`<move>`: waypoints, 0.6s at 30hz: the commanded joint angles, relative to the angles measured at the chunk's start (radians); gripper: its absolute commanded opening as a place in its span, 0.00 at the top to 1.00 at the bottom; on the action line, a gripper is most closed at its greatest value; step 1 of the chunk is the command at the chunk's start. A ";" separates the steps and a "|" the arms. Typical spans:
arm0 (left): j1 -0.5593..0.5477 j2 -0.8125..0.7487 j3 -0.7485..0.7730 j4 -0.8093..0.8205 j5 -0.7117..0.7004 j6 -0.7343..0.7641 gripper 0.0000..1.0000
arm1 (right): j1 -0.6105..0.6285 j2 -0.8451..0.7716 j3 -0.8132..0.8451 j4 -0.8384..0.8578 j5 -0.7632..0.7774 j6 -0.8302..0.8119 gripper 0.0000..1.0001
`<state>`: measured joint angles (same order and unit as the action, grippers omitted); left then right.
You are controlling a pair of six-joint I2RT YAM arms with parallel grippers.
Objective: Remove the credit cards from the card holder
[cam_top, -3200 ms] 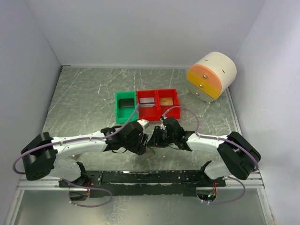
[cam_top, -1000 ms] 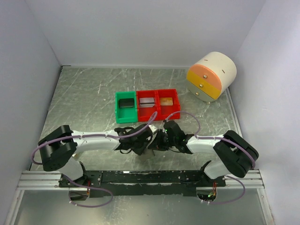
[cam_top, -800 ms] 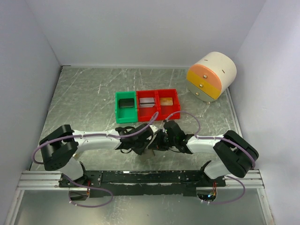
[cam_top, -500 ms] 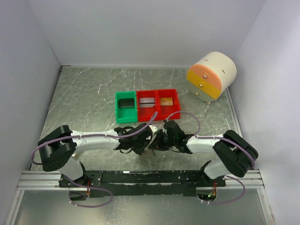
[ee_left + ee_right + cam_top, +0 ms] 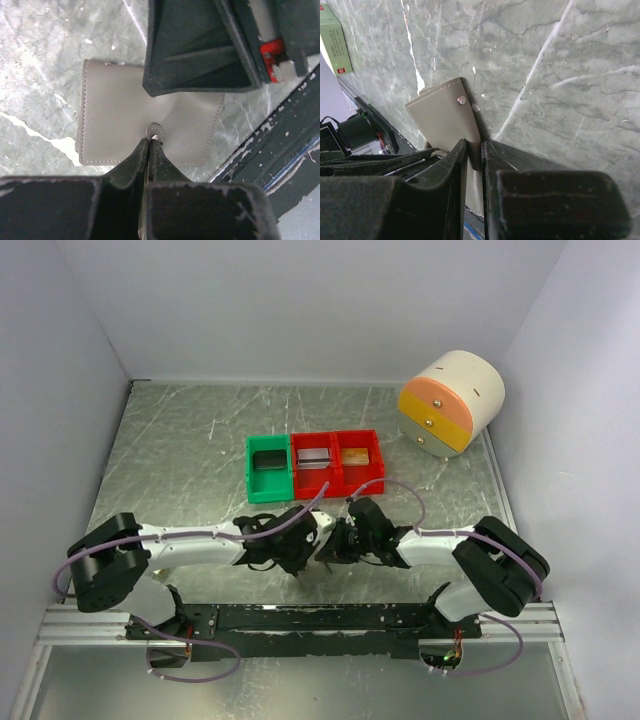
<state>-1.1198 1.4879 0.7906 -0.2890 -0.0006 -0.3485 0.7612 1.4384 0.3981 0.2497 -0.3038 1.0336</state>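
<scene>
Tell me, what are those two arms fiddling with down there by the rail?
They are working together on a flat grey card holder that lies on the table just in front of their bases. The left tool is pinched shut at the small snap on the holder's near edge. The right tool clamps a flap of the same holder from the other side. No credit card can be seen in any view, so none has been taken out yet.

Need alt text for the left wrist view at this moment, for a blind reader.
The left gripper is closed, its fingertips together at the metal snap of a flat grey card holder lying on the marbled table. The right gripper, a black block, overlaps the holder's far edge.
</scene>
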 commanded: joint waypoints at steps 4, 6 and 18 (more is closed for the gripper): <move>-0.012 -0.055 -0.050 0.097 0.238 0.058 0.93 | -0.013 0.034 -0.004 -0.016 0.041 -0.011 0.89; -0.012 -0.053 -0.047 0.102 0.260 0.063 0.93 | -0.017 0.034 0.000 -0.022 0.037 -0.014 0.89; -0.010 -0.005 -0.046 0.024 0.030 -0.151 0.32 | -0.018 0.012 -0.003 -0.068 0.032 -0.085 0.83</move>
<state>-1.1236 1.4544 0.7441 -0.2592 0.0772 -0.3702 0.7528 1.4414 0.3981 0.2520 -0.3290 1.0004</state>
